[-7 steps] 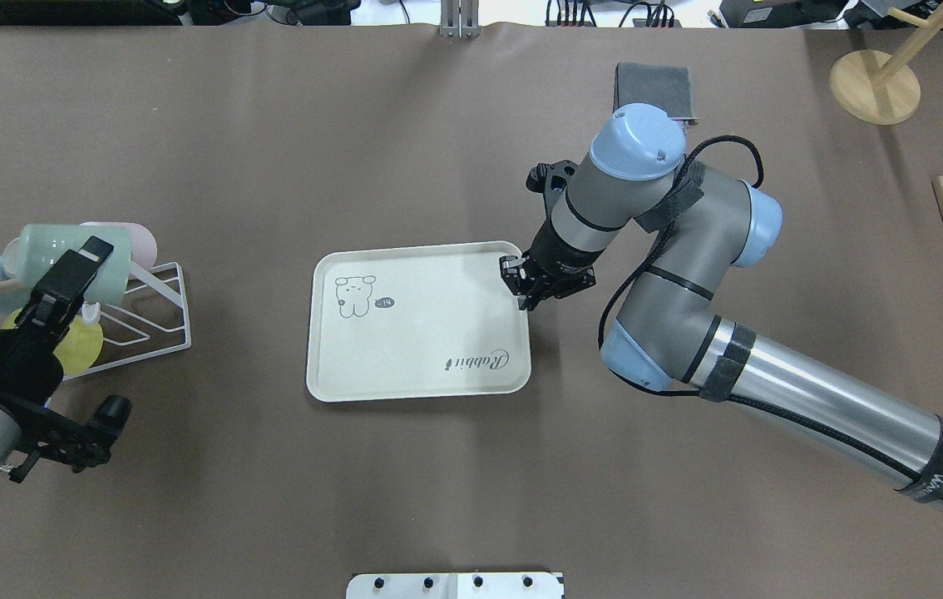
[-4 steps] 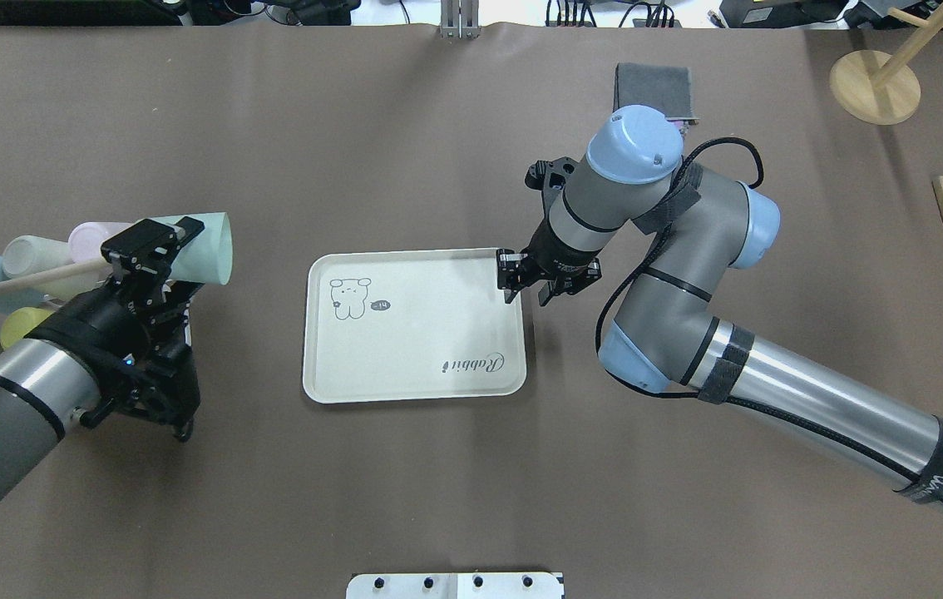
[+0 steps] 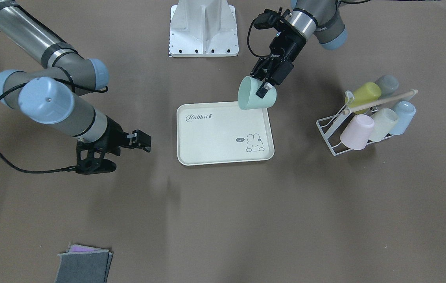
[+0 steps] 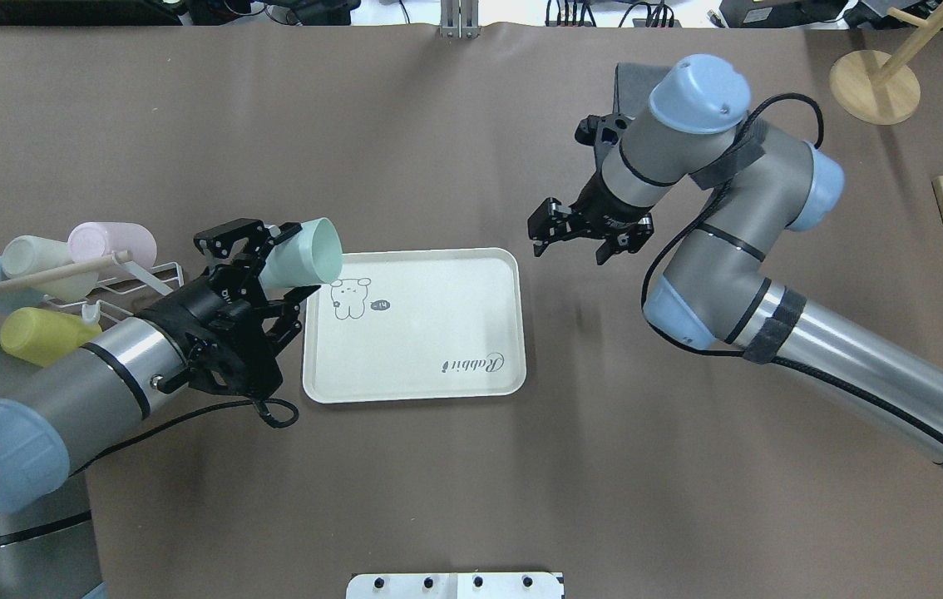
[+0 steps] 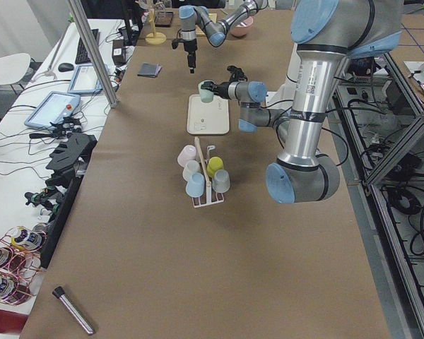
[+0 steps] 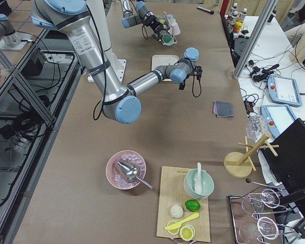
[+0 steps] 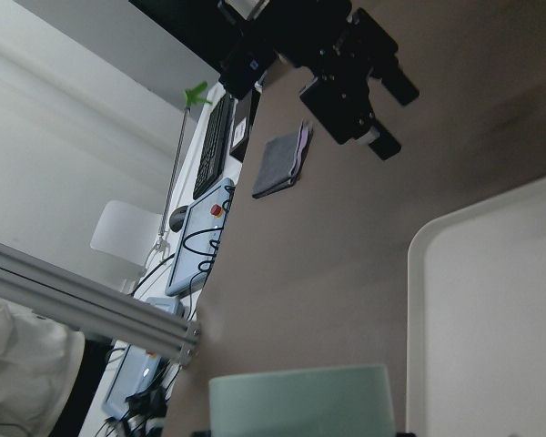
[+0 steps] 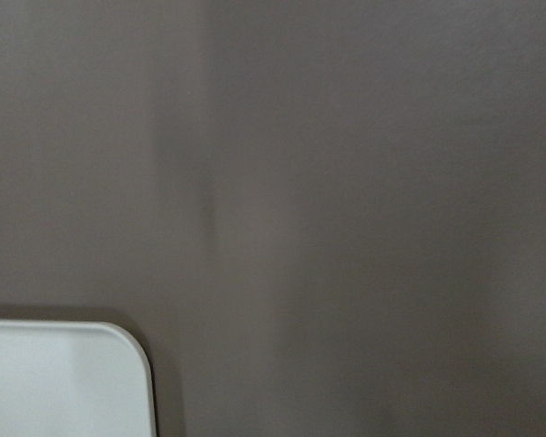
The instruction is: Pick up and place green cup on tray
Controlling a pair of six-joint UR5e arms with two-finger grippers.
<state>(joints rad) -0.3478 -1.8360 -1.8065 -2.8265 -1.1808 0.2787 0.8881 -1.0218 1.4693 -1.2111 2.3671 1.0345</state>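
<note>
Green cup (image 4: 309, 254) hangs in the air, gripped across its wall by the left hand (image 4: 276, 264) and tipped almost onto its side, its mouth turned toward the tray (image 4: 438, 308). It sits over the tray's edge on the robot's left. The overhead and front views disagree on which corner, so it is probably well above the counter (image 4: 438, 482). The right hand (image 4: 571, 243) is spread wide, holds nothing, and is clear of the tray's far corner.

The tilt looks like the main risk. Let go like this, the cup would likely land on its side and roll off, or bounce over the low rim. Lowering it this close to the edge could also catch the rim — the tray looks light and nothing pins it, so a knock might slide it.

Against 0.6 s ago, the cup has travelled from beside the wire rack (image 4: 147, 279) to the tray's border. The right hand, then at the tray's corner rim, has pulled away, while the tray lies where it did.
</note>
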